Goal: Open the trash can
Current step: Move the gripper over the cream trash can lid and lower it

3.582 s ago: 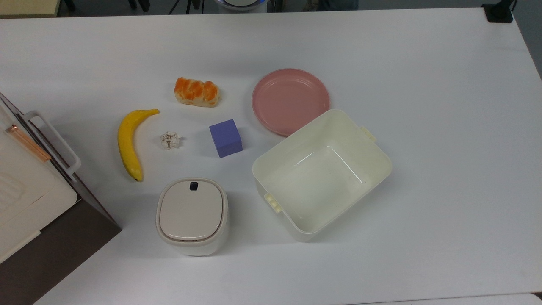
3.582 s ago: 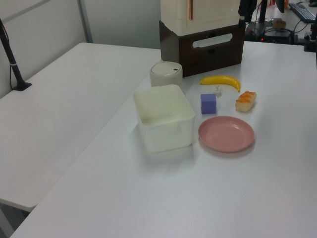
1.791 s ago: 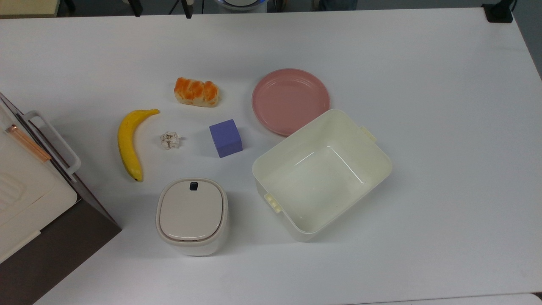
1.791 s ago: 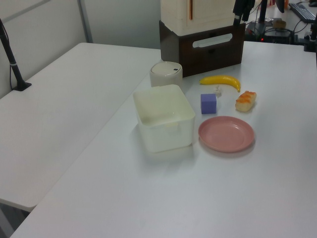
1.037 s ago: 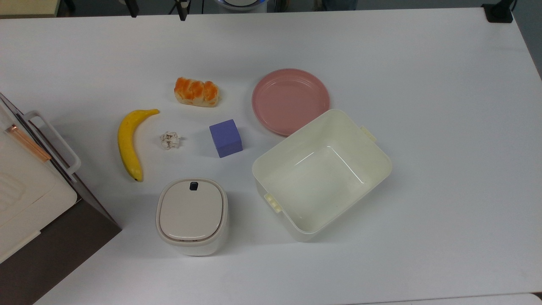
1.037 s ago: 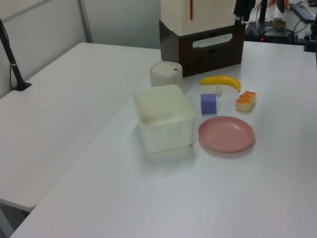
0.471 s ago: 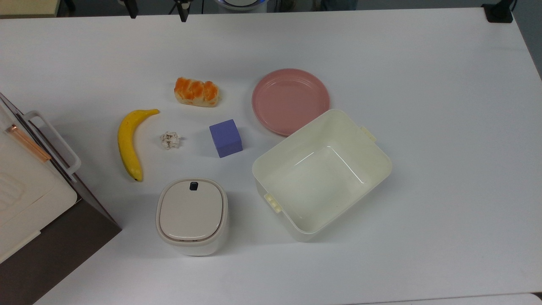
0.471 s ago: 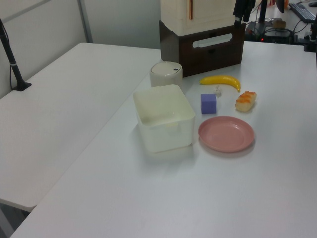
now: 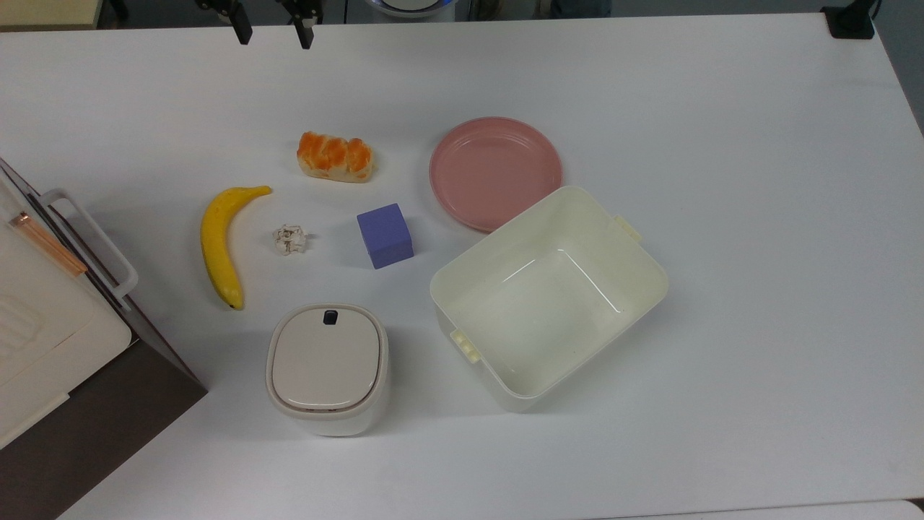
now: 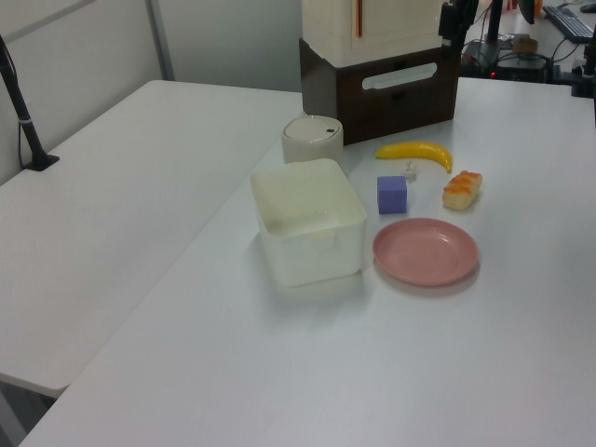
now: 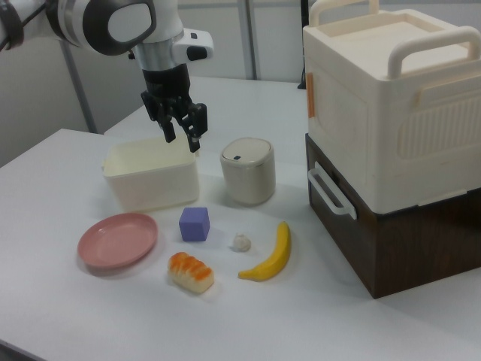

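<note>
My gripper hangs in the air with its 2 fingers spread apart and nothing between them; in the top view it sits at the upper edge, well apart from everything on the table. The trash can stands upright near the table's lower edge in the top view, its lid shut flat and the dark button at the rim facing the banana. Just to the top view's right of the trash can is an open cream tub, close to the pink plate. A purple block, a crumpled scrap of paper and a bread roll lie beyond the trash can.
</note>
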Controlling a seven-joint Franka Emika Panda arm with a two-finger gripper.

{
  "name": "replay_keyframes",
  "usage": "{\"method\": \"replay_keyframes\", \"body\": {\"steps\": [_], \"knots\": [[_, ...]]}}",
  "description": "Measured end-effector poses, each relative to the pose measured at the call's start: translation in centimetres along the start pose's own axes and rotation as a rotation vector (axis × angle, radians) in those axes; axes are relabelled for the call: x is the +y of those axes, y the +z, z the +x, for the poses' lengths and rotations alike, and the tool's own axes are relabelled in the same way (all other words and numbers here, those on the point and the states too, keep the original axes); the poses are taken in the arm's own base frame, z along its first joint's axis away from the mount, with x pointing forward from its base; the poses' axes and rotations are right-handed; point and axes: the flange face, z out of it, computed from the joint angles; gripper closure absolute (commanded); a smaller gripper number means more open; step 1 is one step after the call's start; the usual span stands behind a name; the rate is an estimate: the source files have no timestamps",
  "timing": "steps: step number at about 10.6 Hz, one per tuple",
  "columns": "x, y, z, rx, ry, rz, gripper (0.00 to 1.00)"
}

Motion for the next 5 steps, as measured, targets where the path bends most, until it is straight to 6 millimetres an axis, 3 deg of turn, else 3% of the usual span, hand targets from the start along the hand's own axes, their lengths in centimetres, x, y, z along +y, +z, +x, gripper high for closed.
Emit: {"method": "replay_keyframes", "body": {"steps": [3,5], "knots": [[-0.3,0.4,0.3,0.002,-0.004,0.001,1.00],[-1.6,1.5,1.8,0.050,-0.028,0.002,1.00]]}}
